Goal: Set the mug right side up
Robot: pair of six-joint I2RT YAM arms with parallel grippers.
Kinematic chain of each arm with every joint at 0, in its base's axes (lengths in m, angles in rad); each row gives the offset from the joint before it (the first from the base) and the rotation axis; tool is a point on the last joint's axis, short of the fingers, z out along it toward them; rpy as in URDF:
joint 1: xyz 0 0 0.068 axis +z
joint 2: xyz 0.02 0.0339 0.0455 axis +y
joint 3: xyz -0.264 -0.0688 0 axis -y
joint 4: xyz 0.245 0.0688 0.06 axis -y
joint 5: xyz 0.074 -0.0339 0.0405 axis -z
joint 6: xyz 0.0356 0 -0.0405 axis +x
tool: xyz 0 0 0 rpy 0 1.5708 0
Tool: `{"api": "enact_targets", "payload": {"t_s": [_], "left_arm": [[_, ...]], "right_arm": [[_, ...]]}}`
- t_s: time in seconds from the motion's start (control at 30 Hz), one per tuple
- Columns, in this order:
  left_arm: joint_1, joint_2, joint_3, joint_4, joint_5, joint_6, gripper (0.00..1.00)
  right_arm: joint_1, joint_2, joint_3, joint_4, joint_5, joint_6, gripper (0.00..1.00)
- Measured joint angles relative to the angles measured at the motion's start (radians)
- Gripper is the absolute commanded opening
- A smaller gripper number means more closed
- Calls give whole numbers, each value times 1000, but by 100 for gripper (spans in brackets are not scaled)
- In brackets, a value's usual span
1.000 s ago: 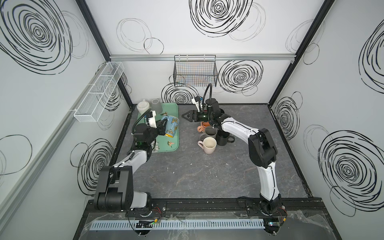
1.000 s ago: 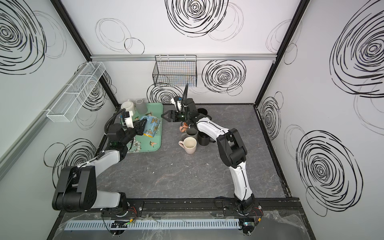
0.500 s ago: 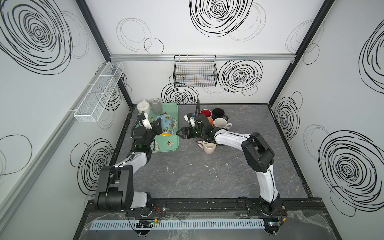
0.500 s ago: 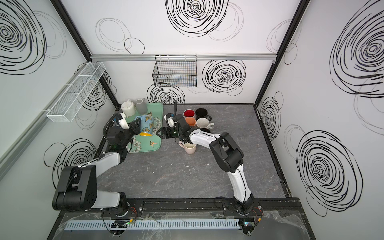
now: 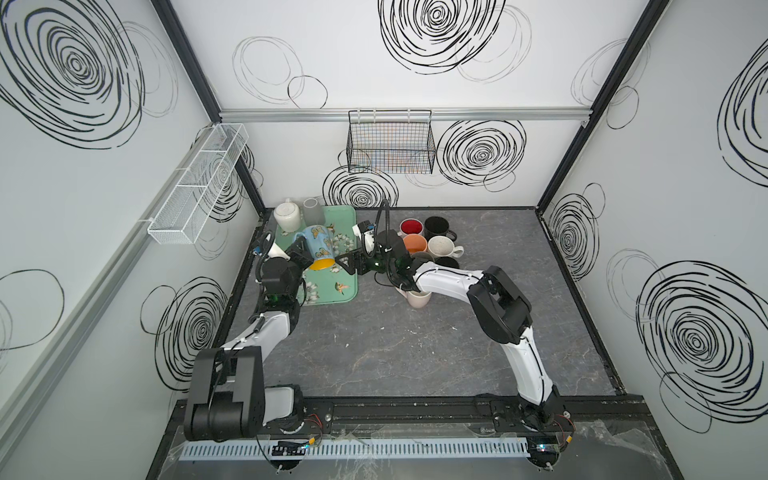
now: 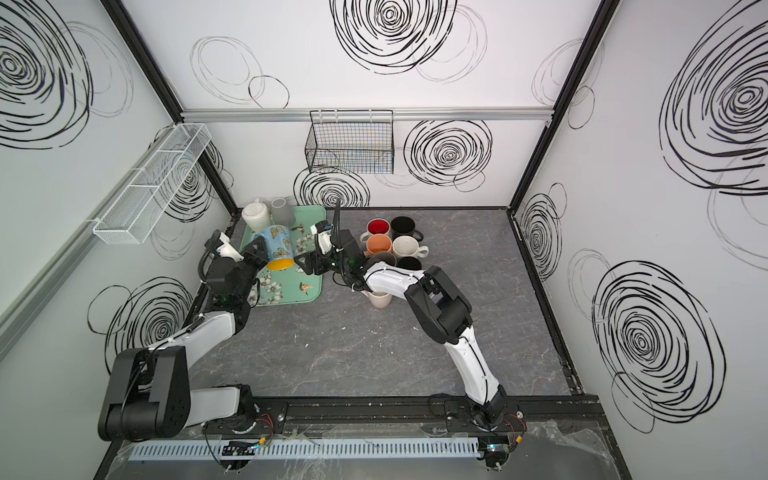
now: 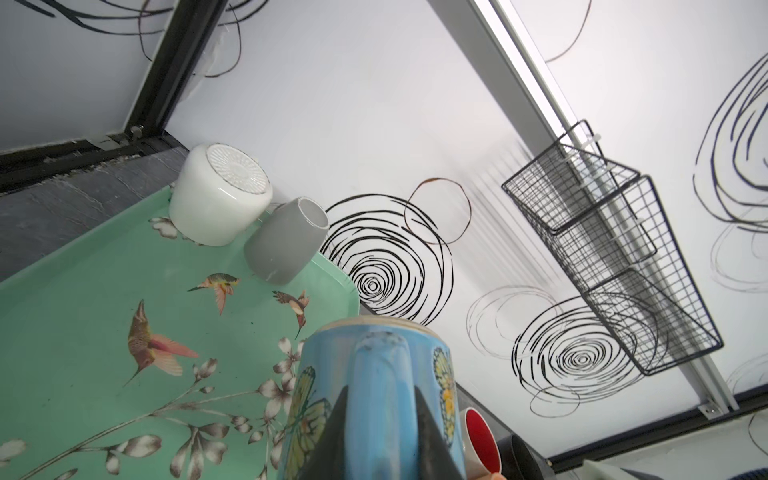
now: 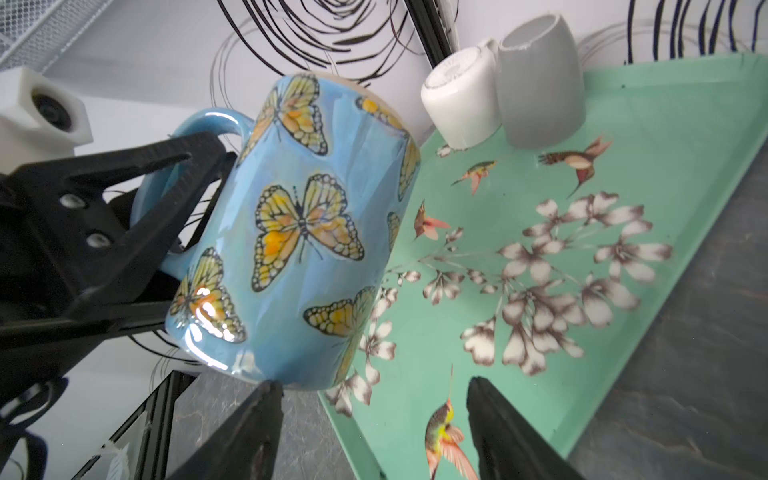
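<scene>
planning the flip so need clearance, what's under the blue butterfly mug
The green tray with its printed flowers shows beneath. The butterfly mug hangs tilted above it, the left tool shut on its handle. The patch right below its mouth is clear.

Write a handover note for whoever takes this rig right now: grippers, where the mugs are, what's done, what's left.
Left gripper: shut on the handle of the butterfly mug.
Right gripper: open, empty, near the mug's mouth end.
Butterfly mug: held over the green tray, tilted, mouth lower than base. White mug and grey mug sit upside down at the tray's far end.
Done: mug picked up by its handle, partly turned.
Left: finish turning it, then set it down upright.
</scene>
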Motion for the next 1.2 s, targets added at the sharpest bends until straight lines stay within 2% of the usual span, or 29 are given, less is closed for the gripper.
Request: {"api": "enact_targets", "payload": {"t_s": [0.23,0.4,0.5,0.83,0.93,1.2], "left_arm": [[16,-48,0,-74,-42,-74,0],[25,-64,0,-113,-19,-122,0],[26,-64,0,-117,1,-146,0],[26,-66,0,-122,37,-180,0],[24,-66,0,-122,56,-200,0],[37,-77,1,-153,113,-233,0]], "right_arm": [[10,38,40,33,10,-66,71],[32,19,-90,159,39,-90,71],[52,19,-136,172,48,-103,72],[63,23,-41,177,51,-126,71],[62,43,13,170,54,-140,64],[48,99,61,130,61,-233,26]]}}
